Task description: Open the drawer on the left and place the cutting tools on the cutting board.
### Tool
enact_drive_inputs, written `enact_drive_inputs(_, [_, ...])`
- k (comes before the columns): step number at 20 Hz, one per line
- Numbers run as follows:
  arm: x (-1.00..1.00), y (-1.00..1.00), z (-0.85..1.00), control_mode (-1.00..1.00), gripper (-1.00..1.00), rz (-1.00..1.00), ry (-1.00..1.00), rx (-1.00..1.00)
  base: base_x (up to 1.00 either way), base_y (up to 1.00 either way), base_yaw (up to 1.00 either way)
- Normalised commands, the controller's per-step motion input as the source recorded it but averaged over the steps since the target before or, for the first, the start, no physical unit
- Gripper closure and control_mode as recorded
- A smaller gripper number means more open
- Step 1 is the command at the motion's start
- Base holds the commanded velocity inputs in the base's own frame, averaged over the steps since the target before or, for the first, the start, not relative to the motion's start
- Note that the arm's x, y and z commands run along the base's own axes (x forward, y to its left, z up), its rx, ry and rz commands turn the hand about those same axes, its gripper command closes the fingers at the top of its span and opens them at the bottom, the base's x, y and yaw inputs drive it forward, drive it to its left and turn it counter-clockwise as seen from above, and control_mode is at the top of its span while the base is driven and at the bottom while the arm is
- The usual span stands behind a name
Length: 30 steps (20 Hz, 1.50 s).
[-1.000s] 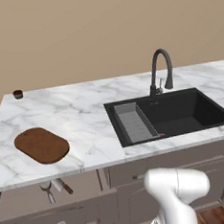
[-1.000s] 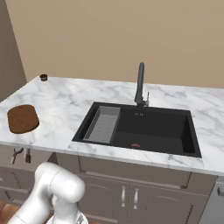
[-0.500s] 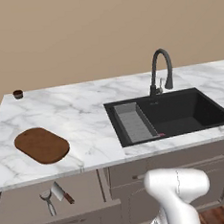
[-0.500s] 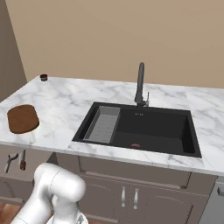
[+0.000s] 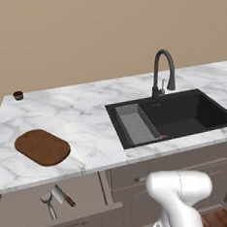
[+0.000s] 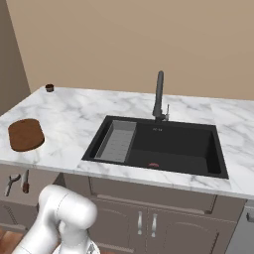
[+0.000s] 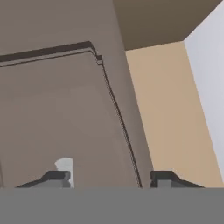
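One cutting board (image 5: 42, 147); one cleaver (image 5: 61, 195); seemingly one peeler (image 5: 48, 204); one cup (image 5: 18, 95).

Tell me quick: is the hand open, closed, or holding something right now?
Hand: open, fingertips apart with nothing between them, facing the grey-brown drawer front.

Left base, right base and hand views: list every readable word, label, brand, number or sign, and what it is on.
None: no lettering shows on the counter, cutting board, sink, faucet, open drawer, cleaver or peeler.
A small red mark in the sink is too small to read.
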Motion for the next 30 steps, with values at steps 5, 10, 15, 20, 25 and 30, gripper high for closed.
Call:
enact_drive_inputs(5, [-0.58,0.0,0.88,-1.0,-1.0,0.0,0.11,0.33,0.0,0.0,0.0])
enact_drive_inputs(10, [-0.09,-0.07,1.0,-1.0,-1.0,0.0,0.11,0.4,0.0,0.0,0.0])
enact_drive_inputs(15, [0.37,-0.37,1.0,-1.0,-1.0,-0.06,0.21,0.4,0.0,0.0,0.0])
enact_drive_inputs(20, [0.8,-0.6,0.82,-1.0,-1.0,-0.12,0.35,0.38,0.0,0.0,0.0])
enact_drive_inputs(25, [0.97,-0.74,0.46,-1.0,-1.0,-0.12,0.41,0.38,0.0,0.0,0.0])
enact_drive_inputs(30, [0.91,-0.7,0.15,-1.0,-1.0,-0.07,0.4,0.34,0.0,0.0,0.0])
